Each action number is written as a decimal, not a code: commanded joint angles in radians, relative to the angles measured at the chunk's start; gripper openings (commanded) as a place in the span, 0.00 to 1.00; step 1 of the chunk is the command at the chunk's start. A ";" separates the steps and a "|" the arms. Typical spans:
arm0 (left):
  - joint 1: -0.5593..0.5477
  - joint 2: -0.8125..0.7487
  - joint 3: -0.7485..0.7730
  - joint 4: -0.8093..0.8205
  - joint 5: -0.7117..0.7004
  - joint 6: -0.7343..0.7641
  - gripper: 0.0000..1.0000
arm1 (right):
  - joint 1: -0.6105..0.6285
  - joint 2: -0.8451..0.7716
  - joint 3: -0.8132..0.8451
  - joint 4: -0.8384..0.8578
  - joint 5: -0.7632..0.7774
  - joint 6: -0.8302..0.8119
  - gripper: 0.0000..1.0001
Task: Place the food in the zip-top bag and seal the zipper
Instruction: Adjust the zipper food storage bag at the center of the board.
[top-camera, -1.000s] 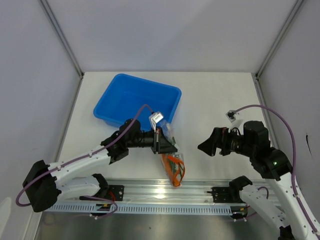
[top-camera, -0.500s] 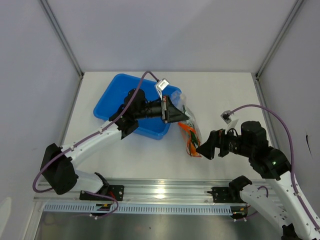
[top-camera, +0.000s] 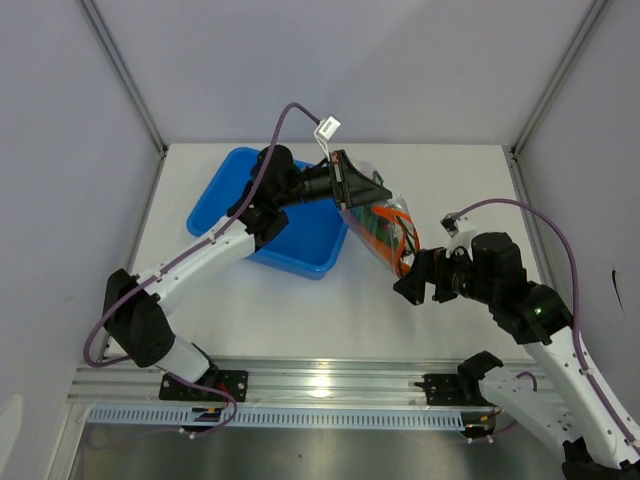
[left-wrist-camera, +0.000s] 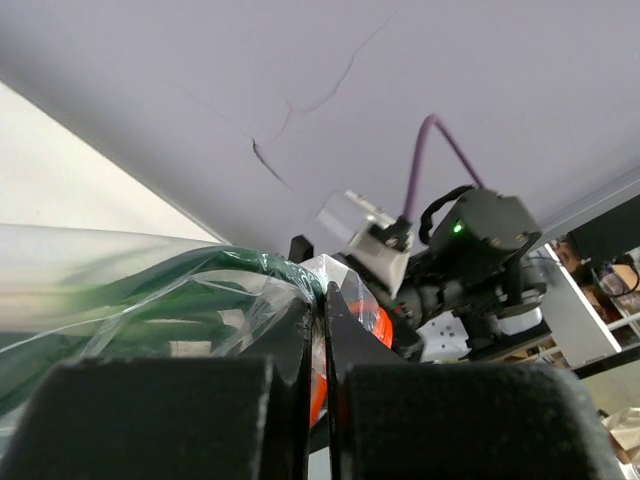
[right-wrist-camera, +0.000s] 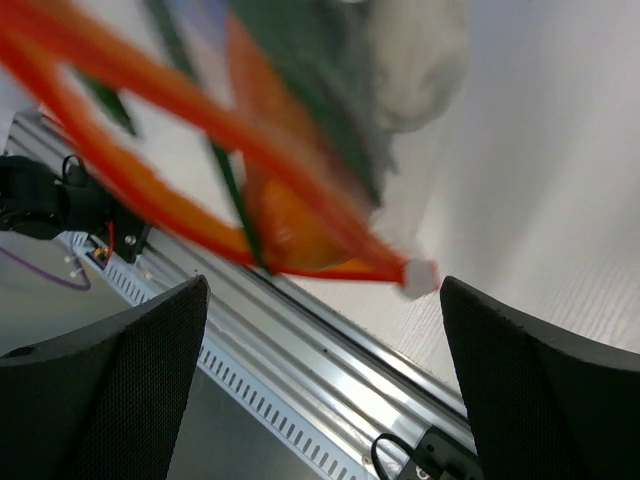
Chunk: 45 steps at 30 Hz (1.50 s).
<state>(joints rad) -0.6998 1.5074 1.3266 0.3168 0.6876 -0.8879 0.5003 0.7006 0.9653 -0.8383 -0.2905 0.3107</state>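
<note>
The bag (top-camera: 390, 213) hangs off the table in the upper centre of the frame, with food (top-camera: 372, 226) inside and the zipper (top-camera: 404, 240) seemingly unsealed. The left gripper (top-camera: 348, 198) is pinched on its film. The right gripper (top-camera: 410, 288) stands wide just below the zipper. If this thin pinch slips, or the right claw knocks the mouth, food may spill. The tray (top-camera: 228, 205) lies to the left and blocks nothing.

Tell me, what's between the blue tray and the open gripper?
The zip-top bag, pinched by the left gripper, hangs between the blue tray and the right gripper, seen in the top view.
</note>
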 joint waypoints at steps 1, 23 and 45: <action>0.025 0.002 0.097 0.082 -0.010 -0.045 0.00 | 0.004 -0.003 -0.002 0.051 0.111 0.011 0.99; 0.042 0.048 0.233 0.062 -0.022 -0.095 0.00 | 0.060 0.065 -0.086 0.435 0.255 -0.067 0.99; 0.045 0.040 0.152 0.177 0.026 -0.194 0.00 | 0.060 -0.007 -0.177 0.685 0.192 -0.239 0.97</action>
<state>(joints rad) -0.6632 1.5681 1.4719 0.3882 0.6895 -1.0424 0.5552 0.6659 0.7570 -0.2291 -0.0444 0.1238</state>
